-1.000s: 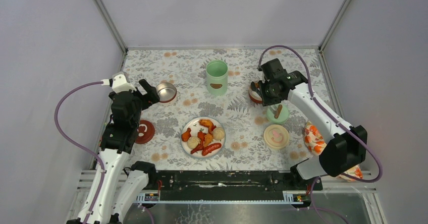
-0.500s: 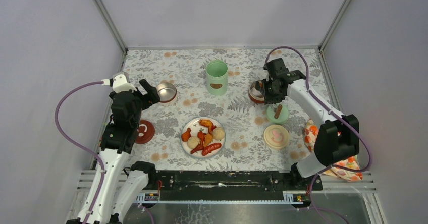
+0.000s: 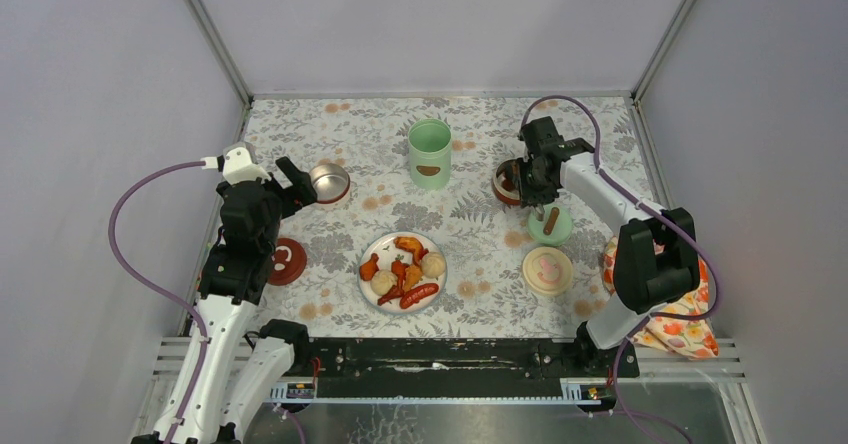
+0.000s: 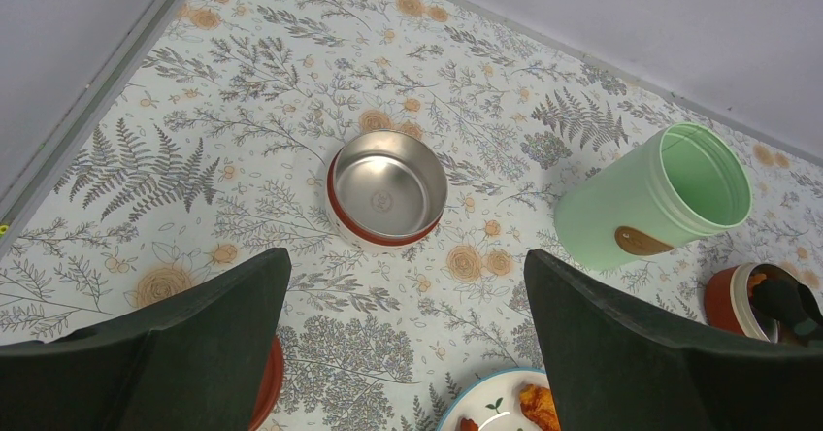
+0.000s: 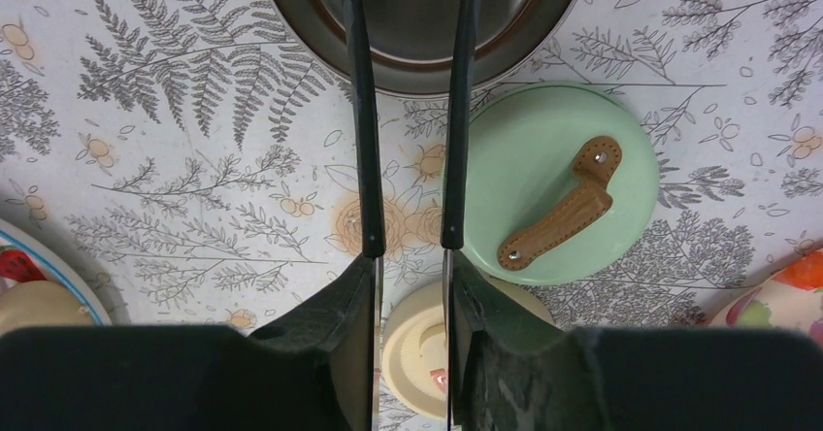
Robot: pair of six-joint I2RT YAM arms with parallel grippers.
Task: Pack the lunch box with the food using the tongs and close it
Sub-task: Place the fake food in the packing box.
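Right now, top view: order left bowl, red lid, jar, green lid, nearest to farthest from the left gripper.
1. Left bowl, beside the left gripper.
2. Red lid, front left.
3. Jar, back centre.
4. Green lid, far right.

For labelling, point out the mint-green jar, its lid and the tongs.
mint-green jar (image 4: pixel 607 208): left wrist view, outer wall.
lid (image 5: pixel 529 164): right wrist view, flat top.
tongs (image 5: pixel 365 140): right wrist view, left blade.

Bright even light, faint soft shadows, sharp focus
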